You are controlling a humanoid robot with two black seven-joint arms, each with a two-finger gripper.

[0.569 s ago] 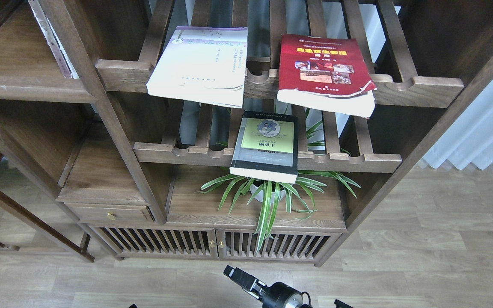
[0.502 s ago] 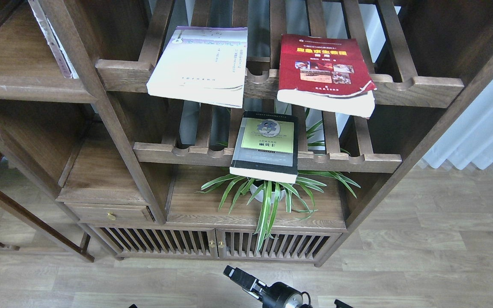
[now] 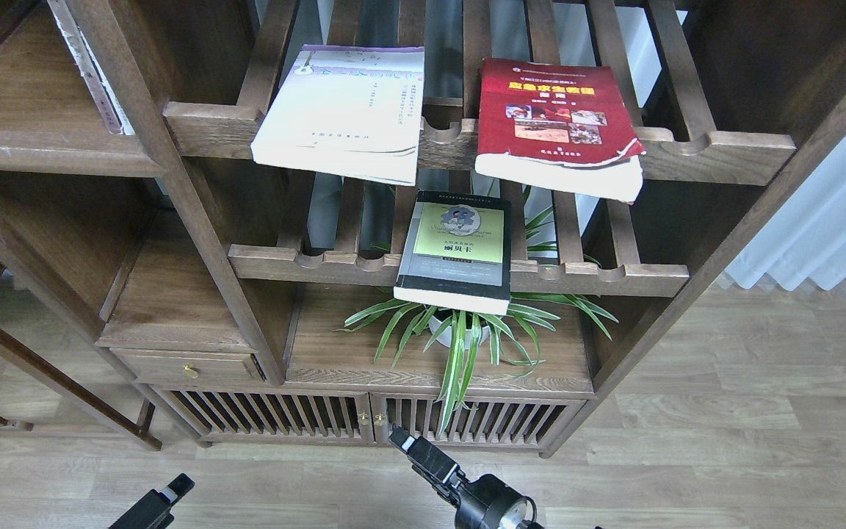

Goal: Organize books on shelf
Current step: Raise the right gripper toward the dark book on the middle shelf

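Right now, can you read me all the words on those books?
Red book: yellow title in Chinese characters, too blurred to quote; the small lines above and below it are unreadable.
White book: purple-band title and small vertical lines, all too blurred to read.
Dark-grey book: dark Chinese characters on the lime-green panel, too small to read.
No readable numbers, brands or signs anywhere else.

The white book (image 3: 338,110) has a purple band on top; the red book (image 3: 557,114) has yellow title and small photos; the dark-grey book (image 3: 456,246) has a lime-green panel. The plant (image 3: 460,334) has green leaves with pale stripes, the floor (image 3: 724,441) is grey-brown wood
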